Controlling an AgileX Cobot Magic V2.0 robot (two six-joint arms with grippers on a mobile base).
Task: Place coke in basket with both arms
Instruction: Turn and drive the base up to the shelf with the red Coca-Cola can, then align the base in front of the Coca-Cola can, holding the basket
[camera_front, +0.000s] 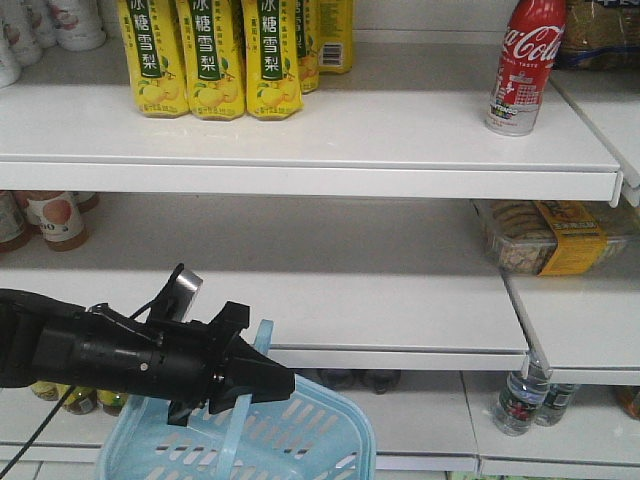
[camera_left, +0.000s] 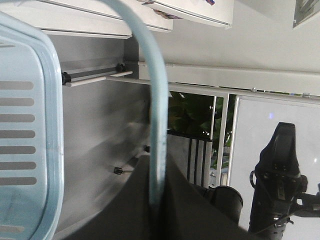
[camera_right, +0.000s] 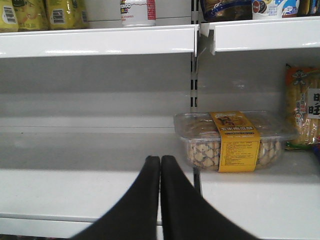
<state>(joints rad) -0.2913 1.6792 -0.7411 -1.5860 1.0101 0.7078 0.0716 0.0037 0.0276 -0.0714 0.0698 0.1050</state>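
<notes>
1. White shop shelves fill the front view. The left gripper is clamped on the handle of the blue basket, which hangs below the fingers. The coke stands upright on the top shelf, far above and right of them, well apart from the yellow packs.
2. From the left wrist, the handle runs down into the dark fingers; the basket rim lies to their left, and the right arm is well apart on their right.
3. From the right wrist, the right gripper has its fingers pressed together on nothing. A biscuit box sits beyond them to the right, and a red-and-white bottle base, probably the coke, stands on the shelf above.
</notes>
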